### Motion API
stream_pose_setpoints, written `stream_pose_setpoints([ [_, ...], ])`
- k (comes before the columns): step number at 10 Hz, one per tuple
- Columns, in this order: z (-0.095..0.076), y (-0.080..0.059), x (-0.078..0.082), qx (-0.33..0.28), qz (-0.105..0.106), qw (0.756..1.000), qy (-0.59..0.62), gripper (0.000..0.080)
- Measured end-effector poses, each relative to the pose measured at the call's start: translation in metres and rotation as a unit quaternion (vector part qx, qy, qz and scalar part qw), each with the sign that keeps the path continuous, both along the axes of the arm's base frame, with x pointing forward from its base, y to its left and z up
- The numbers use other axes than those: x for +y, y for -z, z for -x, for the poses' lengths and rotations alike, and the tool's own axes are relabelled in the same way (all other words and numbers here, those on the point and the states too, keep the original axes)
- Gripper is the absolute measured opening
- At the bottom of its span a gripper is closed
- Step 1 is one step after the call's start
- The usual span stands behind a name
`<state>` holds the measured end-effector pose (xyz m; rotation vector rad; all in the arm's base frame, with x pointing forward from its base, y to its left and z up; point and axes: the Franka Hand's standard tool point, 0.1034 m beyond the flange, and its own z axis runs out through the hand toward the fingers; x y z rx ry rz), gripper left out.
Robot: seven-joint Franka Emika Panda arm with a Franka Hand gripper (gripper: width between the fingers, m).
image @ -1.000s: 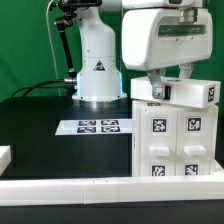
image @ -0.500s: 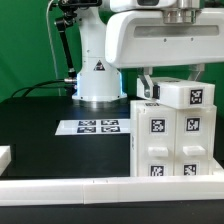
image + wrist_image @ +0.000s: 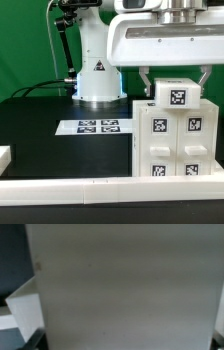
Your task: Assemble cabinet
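Note:
The cabinet body (image 3: pixel 175 145) stands at the exterior view's right on the black table, its front showing two door panels, each with two square tags. My gripper (image 3: pixel 176 86) hangs right above it and is shut on the white top slab (image 3: pixel 178 98), whose tagged end faces the camera. A dark finger (image 3: pixel 146 80) shows on each side of the slab. The slab sits just over the body's top; I cannot tell if they touch. In the wrist view the slab (image 3: pixel 130 286) fills nearly the whole picture, with the fingertips showing at the bottom corners.
The marker board (image 3: pixel 96 127) lies on the table in front of the white robot base (image 3: pixel 98 70). A white rail (image 3: pixel 70 186) runs along the front edge. A small white block (image 3: pixel 4 155) lies at the exterior view's left edge.
The gripper has turned with the slab: the slab's long side faced the camera before, now its short tagged end does, and it sits more squarely over the body.

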<state>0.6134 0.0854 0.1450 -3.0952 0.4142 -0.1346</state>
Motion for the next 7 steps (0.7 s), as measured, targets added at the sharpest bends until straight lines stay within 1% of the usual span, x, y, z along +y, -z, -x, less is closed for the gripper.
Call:
stream_pose_setpoints([
  [2,-0.0001,0.0002,0.0004,-0.001,-0.007,0.997,0.082,0.0540],
  [4,-0.0006,0.0006,0.0009,-0.002,-0.017,0.983,0.183,0.0540],
  [5,-0.0009,0.0007,0.0011,-0.004,-0.019,0.978,0.206,0.0540],
  [7,-0.0011,0.0005,0.0018,-0.004,-0.028,0.954,0.298,0.0540],
])
